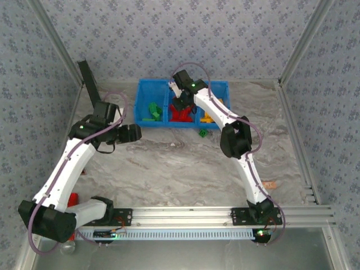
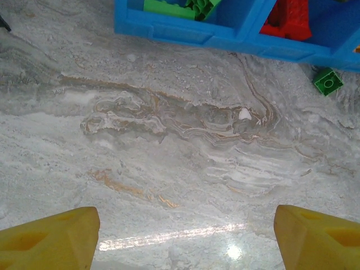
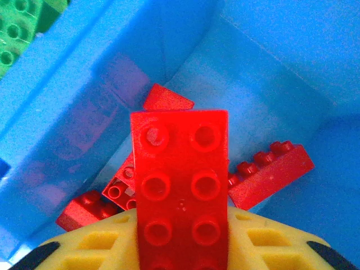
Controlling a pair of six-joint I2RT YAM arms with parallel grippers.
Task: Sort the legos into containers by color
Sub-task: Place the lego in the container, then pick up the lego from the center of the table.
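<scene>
Red brick (image 3: 181, 185) in right gripper (image 3: 180, 247); stray green brick (image 2: 328, 81) beside tray (image 2: 185, 34).

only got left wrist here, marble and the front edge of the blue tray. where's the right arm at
Observer: The right gripper is over the middle compartment of the blue tray.
Operator: it holding anything
Observer: Yes, a red brick sits between its fingers, studs facing the wrist camera.
Operator: right bin for it?
Observer: Looks so. Other red bricks lie on that compartment's floor below it.
Operator: what's in the far right bin
Observer: A few orange-yellow bricks, partly hidden by the arm.
</scene>
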